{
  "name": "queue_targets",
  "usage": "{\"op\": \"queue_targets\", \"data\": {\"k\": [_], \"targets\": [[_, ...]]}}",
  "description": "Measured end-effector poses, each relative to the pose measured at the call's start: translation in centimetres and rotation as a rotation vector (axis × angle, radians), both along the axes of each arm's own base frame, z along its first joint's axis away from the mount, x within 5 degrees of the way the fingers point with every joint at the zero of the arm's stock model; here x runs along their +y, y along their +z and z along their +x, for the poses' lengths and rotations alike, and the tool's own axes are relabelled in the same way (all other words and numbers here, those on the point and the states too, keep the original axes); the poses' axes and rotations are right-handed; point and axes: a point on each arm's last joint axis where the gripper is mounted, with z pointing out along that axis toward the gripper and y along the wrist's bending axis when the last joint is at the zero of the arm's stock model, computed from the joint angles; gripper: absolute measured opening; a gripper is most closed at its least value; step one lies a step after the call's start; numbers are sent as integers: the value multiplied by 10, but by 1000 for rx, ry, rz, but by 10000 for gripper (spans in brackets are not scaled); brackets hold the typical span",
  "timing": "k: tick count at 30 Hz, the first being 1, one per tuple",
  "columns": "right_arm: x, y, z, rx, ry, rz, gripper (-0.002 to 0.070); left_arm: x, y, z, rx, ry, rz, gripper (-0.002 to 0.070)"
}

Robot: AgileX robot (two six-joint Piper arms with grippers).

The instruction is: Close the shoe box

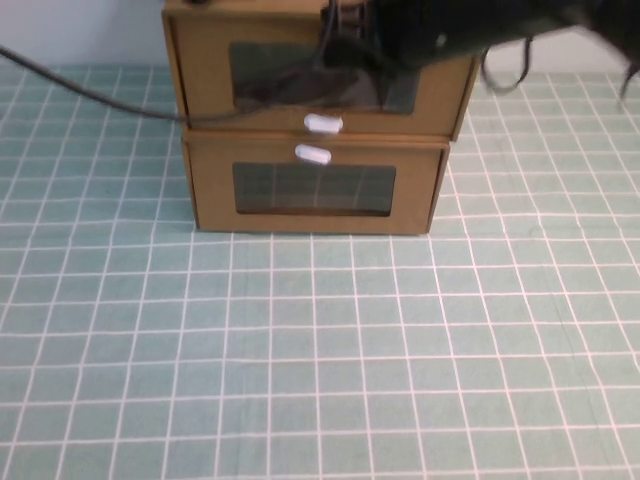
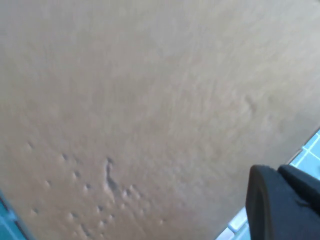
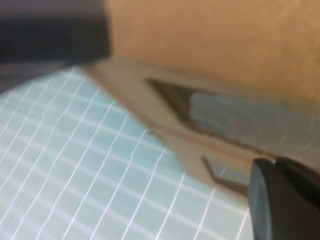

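Note:
The shoe box (image 1: 205, 70) is the upper of two stacked brown cardboard boxes, with a clear front window and a white pull tab (image 1: 322, 123) under it. My right gripper (image 1: 348, 45) is at the window's upper right, its black arm coming in from the right. In the right wrist view the gripper (image 3: 285, 200) looks shut and empty just above the box front (image 3: 225, 45). My left gripper (image 2: 285, 205) looks shut and empty, close against a plain cardboard face (image 2: 150, 100). I cannot tell which box that is. The left gripper is hidden in the high view.
The lower matching box (image 1: 210, 190) has its white tab (image 1: 312, 153) above its window. A black cable (image 1: 90, 92) runs from the far left to the boxes. The teal grid-patterned cloth (image 1: 320, 350) covers the table in front.

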Motion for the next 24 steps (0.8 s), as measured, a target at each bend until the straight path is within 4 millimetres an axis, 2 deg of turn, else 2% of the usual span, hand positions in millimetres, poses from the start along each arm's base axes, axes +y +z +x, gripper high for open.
{"op": "queue_targets", "data": {"k": [7, 11, 14, 16, 19, 24], "targets": [[-29, 65, -60, -59, 53, -101, -11, 14, 44, -28, -118, 8, 69, -5], [-51, 100, -109, -98, 9, -205, -11, 31, 61, -50, -172, 63, 51, -5], [-66, 113, -151, -120, -28, -250, -11, 46, 69, -74, -228, 132, 23, -5], [-77, 117, -179, -133, -37, -259, -11, 54, 74, -97, -264, 161, 10, -5], [-103, 112, -225, -142, -58, -247, -11, 64, 69, -135, -300, 193, -6, -5], [-148, 80, -291, -157, -91, -210, -11, 83, 44, -203, -385, 272, -62, -5]]}}
